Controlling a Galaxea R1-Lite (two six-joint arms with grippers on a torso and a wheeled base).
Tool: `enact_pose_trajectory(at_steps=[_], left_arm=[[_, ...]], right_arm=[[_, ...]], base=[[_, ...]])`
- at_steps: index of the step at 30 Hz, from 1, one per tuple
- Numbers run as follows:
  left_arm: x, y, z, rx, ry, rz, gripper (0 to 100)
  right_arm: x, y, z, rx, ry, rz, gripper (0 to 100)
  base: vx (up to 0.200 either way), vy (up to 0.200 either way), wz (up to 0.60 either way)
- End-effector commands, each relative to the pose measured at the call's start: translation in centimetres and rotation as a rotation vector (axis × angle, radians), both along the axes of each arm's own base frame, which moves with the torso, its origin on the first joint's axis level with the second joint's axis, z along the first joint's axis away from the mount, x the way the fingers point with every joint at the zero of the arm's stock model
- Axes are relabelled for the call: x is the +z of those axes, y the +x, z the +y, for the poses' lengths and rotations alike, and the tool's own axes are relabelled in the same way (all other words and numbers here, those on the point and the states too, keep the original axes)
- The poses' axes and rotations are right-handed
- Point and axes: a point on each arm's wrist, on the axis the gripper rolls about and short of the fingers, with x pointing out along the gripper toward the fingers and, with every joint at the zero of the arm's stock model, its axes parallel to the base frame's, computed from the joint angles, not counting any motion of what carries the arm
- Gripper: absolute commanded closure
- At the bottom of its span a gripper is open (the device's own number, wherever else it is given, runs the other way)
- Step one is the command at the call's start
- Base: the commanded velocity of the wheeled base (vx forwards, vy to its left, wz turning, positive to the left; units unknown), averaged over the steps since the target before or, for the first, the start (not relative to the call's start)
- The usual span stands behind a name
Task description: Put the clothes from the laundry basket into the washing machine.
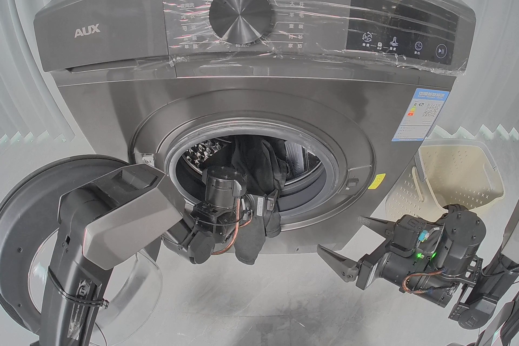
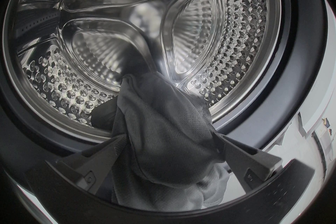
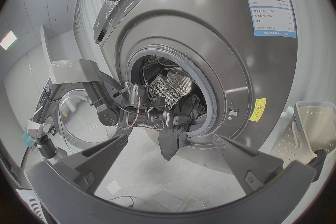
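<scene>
**Head view.** Grey brushed-metal front-loading washing machine, its round door swung open at its left side. Dark grey fabric garment lies across the lower rim of the opening, part inside and the tail hanging outside. Left gripper sits at that rim. Right gripper is low before the machine's lower right corner, fingers apart, holding nothing. Cream perforated plastic laundry basket stands just beside the machine's right side. Grey floor stretches from door to right gripper.

**Left wrist view.** Perforated steel drum lies beyond. Left fingers are wide apart, with the garment bunched between them and touching both.

**Right wrist view.** The garment's tail hangs below the rim, off the floor.
</scene>
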Motion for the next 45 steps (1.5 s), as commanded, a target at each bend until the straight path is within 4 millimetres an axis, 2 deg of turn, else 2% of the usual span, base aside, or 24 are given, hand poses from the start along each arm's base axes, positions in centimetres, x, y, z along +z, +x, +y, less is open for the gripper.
enact_pose_trajectory(at_steps=[1, 8, 16, 17, 21, 24, 34, 37, 43, 44, 45], left_arm=[[-0.1, -0.6, 0.0, -0.01, 0.012, 0.014, 0], [-1.7, -0.4, 0.0, -0.018, 0.025, 0.038, 0], [-2.4, -0.4, -0.2, -0.022, 0.03, 0.048, 0], [-2.4, -0.4, -0.2, -0.022, 0.028, 0.047, 100], [-2.2, -0.2, -0.3, -0.021, 0.021, 0.038, 100], [-0.3, 1.0, -1.1, -0.005, -0.034, -0.033, 100], [3.5, 4.8, -2.2, 0.087, -0.153, -0.237, 100], [4.4, 5.6, -2.0, 0.1, -0.175, -0.274, 100], [3.9, 5.5, -1.7, 0.103, -0.165, -0.259, 100], [3.8, 5.4, -1.7, 0.103, -0.161, -0.256, 0], [3.7, 5.3, -1.6, 0.103, -0.159, -0.253, 0]], right_arm=[[0.0, 0.0, 0.0, 0.002, -0.001, 0.001, 0], [0.0, 0.0, 0.0, 0.002, -0.001, 0.001, 0], [0.0, 0.0, 0.1, 0.001, 0.002, 0.0, 0], [0.0, 0.0, 0.0, 0.001, 0.003, -0.001, 0], [0.0, 0.0, 0.0, 0.0, 0.001, -0.002, 0], [0.1, 0.0, 0.0, 0.0, 0.002, -0.003, 0], [0.1, 0.0, 0.2, 0.008, 0.006, -0.004, 0], [0.1, 0.1, 0.2, 0.006, 0.007, -0.005, 0], [0.1, 0.1, 0.3, 0.008, 0.008, -0.006, 0], [0.1, 0.1, 0.3, 0.008, 0.008, -0.006, 0], [0.1, 0.1, 0.2, 0.006, 0.008, -0.006, 0]], base=[[0.0, 0.0, 0.0], [0.0, 0.0, 0.0], [0.0, 0.0, 0.0], [0.0, 0.0, 0.0], [0.0, 0.0, 0.0], [0.0, 0.0, 0.0], [0.0, 0.0, 0.0], [0.0, 0.0, 0.0], [0.0, 0.0, 0.0], [0.0, 0.0, 0.0], [0.0, 0.0, 0.0]])
